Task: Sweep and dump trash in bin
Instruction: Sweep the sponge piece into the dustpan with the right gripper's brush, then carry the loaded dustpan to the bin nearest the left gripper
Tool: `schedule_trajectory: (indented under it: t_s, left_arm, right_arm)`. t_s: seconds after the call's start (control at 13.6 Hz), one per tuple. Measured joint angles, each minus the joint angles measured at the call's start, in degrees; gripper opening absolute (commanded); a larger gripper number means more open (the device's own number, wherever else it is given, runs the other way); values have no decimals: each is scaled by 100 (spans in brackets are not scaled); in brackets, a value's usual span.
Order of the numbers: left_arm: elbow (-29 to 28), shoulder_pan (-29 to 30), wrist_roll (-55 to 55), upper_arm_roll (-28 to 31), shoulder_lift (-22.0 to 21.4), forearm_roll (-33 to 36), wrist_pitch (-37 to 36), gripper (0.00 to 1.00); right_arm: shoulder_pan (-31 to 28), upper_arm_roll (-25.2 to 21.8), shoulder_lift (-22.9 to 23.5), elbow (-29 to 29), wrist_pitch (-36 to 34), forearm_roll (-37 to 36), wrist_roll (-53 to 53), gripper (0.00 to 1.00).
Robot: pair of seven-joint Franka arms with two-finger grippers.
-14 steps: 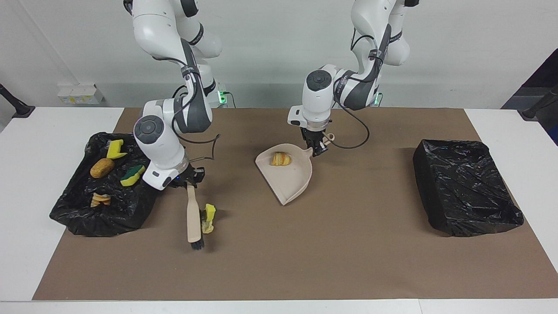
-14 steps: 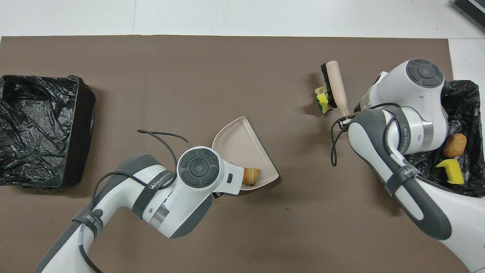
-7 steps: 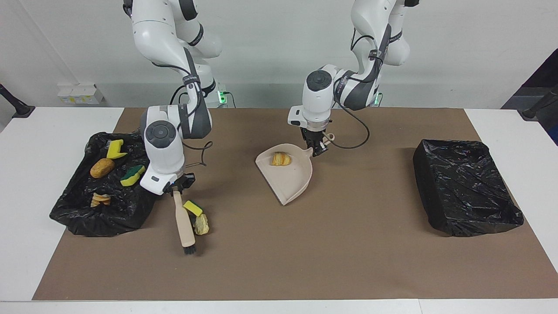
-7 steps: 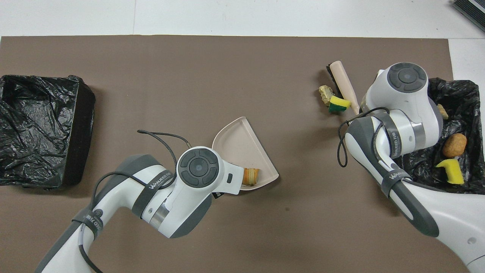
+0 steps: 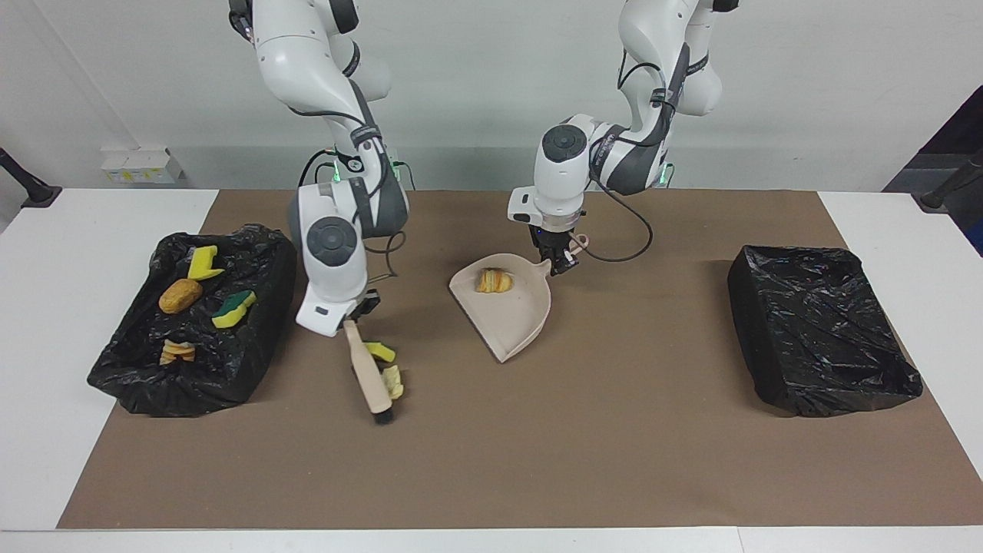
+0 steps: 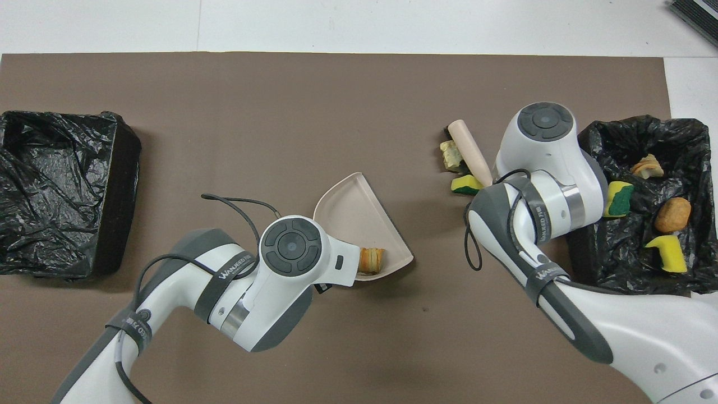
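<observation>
Two white Franka arms work over a brown mat (image 5: 614,461) spread on a white surface (image 5: 46,307). The right end effector (image 5: 355,316) is clamped on the handle of a beige hand brush (image 5: 367,369), whose dark bristles rest on the mat beside two scraps of trash — a yellow sponge chunk with a green back (image 5: 380,351) and a pale crumbly lump (image 5: 393,381), both touching or just beside the brush head. The left end effector (image 5: 559,259) grips the stubby handle of a smooth beige dustpan (image 5: 513,322), its fan-shaped tray flat on the mat at mid-table with one golden, layered bread-like piece (image 5: 494,280) lying inside near the handle.

At the right arm's end of the table sits a bin lined with crinkled black plastic (image 5: 253,253), holding four more pieces: a yellow sponge wedge (image 5: 203,263), a brown rounded lump (image 5: 180,296), a green-backed sponge (image 5: 233,308) and a small flaky pastry bit (image 5: 177,352). A second black-lined bin (image 5: 822,338) stands at the left arm's end, well apart from the dustpan — nothing stands between the brush and the pan but the two scraps and bare mat.
</observation>
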Motion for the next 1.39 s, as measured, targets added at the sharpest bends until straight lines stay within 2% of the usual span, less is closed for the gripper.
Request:
schedule_trajectory:
  t_s: [0.22,0.51,0.66,0.81,1.03,1.39]
  left_arm:
    - [-1,1,-5,2,0,-2,0,0]
    - [-19,28,-8,16,0,-3,-1,0]
    - [-32,28,-8,17,0,-3,0,0]
    - [-32,28,-8,17,0,-3,0,0]
    - [-32,28,-7,17,0,-3,0,0]
    - [-33,70,0,37,0,-3,3,0]
  right_arm:
    - [415,25,-111,-56,-407,624,10,0]
    - [910,105,-474,-601,-533,1770,40,0]
    - [980,109,-636,-764,-823,2540,59,0]
    - [1072,118,-723,-791,-955,2950,65,0]
    - [1048,92,-811,-697,-975,2984,106,0]
    - [411,52,-949,-328,-1257,2446,106,0]
